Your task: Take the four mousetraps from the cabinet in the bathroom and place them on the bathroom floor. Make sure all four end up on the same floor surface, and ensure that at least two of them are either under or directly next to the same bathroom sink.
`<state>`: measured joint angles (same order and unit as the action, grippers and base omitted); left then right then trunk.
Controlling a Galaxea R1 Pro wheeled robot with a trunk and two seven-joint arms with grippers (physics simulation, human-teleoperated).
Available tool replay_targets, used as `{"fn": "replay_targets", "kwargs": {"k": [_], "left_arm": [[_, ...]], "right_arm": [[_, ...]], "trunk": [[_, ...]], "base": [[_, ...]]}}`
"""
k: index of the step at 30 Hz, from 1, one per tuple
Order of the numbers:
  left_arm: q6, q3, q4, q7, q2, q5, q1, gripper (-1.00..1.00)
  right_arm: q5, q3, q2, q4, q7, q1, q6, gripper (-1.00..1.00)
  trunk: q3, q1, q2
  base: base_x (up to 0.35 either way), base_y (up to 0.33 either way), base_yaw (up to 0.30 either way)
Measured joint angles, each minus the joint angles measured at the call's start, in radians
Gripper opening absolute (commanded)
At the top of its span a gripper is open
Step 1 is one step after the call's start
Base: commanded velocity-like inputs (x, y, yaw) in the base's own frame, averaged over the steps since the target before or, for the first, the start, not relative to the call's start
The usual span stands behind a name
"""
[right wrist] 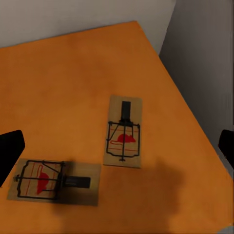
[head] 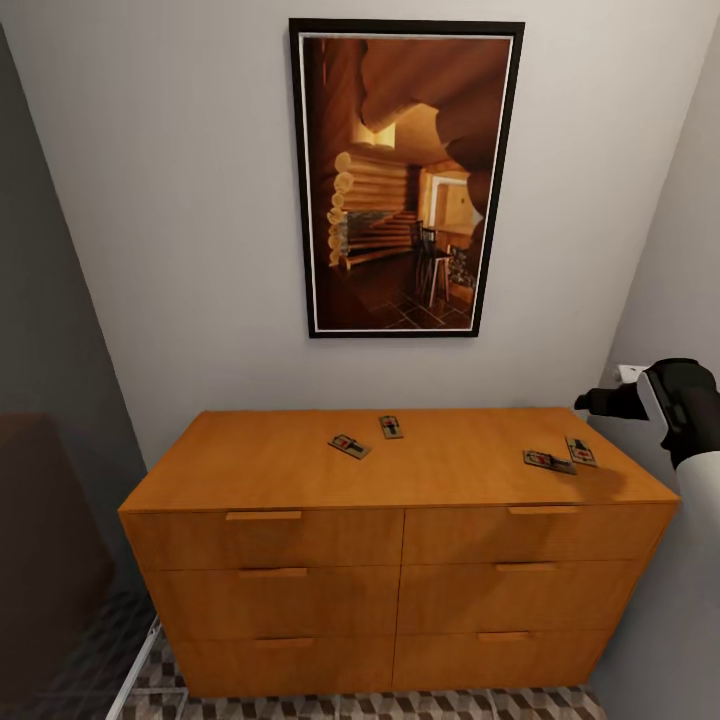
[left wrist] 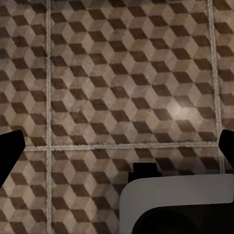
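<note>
Traps lay four in number on the cabinet [head: 300, 460] top in the head view: one [head: 349, 446] near the middle, another [head: 390, 426] just behind it toward the wall, and a pair at the right end, trap [head: 548, 461] and trap [head: 581, 451], almost touching each other; none sat on the floor [head: 430, 706]. The right wrist view gave that pair close up, one trap [right wrist: 124, 131] upright in the picture and the other trap [right wrist: 53, 181] lying crosswise near it, with red marks and dark wire on both that the head view left too small to read. The right gripper [right wrist: 117, 151] hung above them, its dark fingertips [right wrist: 9, 151] showing at the two sides of the picture, set wide apart and holding nothing; a soft shadow fell on the wood beside the pair. In the head view the right arm [head: 670, 405] was cut off by the picture's edge, just off the cabinet's right end and close to the side wall. The left wrist view looked down on cube-patterned floor tiles [left wrist: 117, 87] with pale grout; the left gripper [left wrist: 117, 146] was likewise spread wide and held nothing; a pale part of the robot [left wrist: 180, 200] covered the near corner. The cabinet top between the two pairs lay bare, and its right corner stood near the side wall [right wrist: 204, 73].
</note>
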<state>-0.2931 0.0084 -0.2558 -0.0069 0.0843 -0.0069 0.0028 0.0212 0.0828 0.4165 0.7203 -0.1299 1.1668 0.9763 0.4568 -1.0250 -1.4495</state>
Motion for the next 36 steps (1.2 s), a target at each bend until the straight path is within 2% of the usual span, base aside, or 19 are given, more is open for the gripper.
{"fn": "replay_targets", "kwargs": {"k": [13, 36], "left_arm": [[0.000, 0.000, 0.000, 0.000, 0.000, 0.000, 0.000, 1.00], [0.000, 0.000, 0.001, 0.000, 0.000, 0.000, 0.000, 1.00]], "right_arm": [[-0.001, -0.001, 0.026, -0.001, -0.011, 0.000, 0.000, 1.00], [-0.004, -0.003, 0.024, -0.003, -0.023, 0.000, 0.000, 1.00]], "trunk": [[0.000, 0.000, 0.000], [0.000, 0.000, 0.000]], "base": [[0.000, 0.000, 0.000], [0.000, 0.000, 0.000]]}}
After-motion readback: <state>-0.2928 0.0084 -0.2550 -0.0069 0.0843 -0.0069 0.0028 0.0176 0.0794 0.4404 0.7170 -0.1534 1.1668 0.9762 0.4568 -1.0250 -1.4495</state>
